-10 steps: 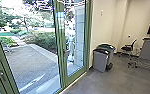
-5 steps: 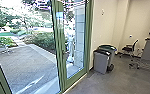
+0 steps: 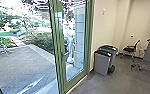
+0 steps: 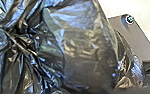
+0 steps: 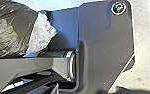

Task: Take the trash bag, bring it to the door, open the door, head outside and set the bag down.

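Carrying the crumpled black plastic bag [image 4: 87, 52], seen close to the left wrist, is judged in hand, clearance being needed at the green-framed glass door [image 3: 56, 37]; neither gripper's state can be told.

High up, the head view faces forward and down toward a tall green-framed glass door [image 3: 58, 45]. Both wrist views share the crumpled, shiny black plastic bag [image 4: 88, 50], the left closer.

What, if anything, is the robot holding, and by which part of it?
Probably the dark trash bag, in the left tool, by its bunched-up part, where the folds draw together; the grip itself cannot be made out.
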